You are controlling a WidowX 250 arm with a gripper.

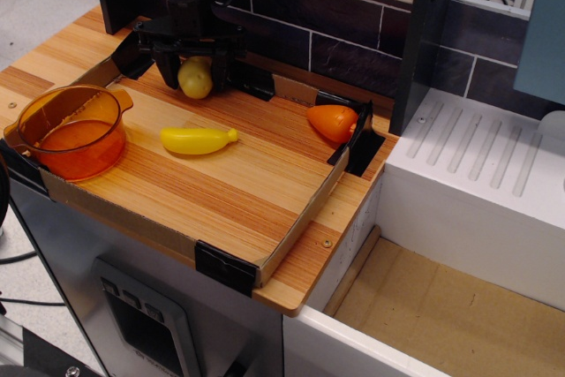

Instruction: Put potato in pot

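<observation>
The potato (196,79), a small pale yellow-green roundish toy, lies at the back left of the wooden board. My black gripper (194,72) has come down over it. One finger stands on each side of the potato, close to it, and the jaws are still spread. The potato rests on the board. The pot (72,130), translucent orange with small side handles, stands empty at the board's left front corner, well to the left of and in front of the gripper.
A bright yellow banana-like toy (199,139) lies mid-board in front of the potato. An orange pointed toy (333,121) sits at the back right corner. The board (229,192) has a low raised rim with black corner brackets. A dark brick wall stands behind; a white sink unit (477,183) is to the right.
</observation>
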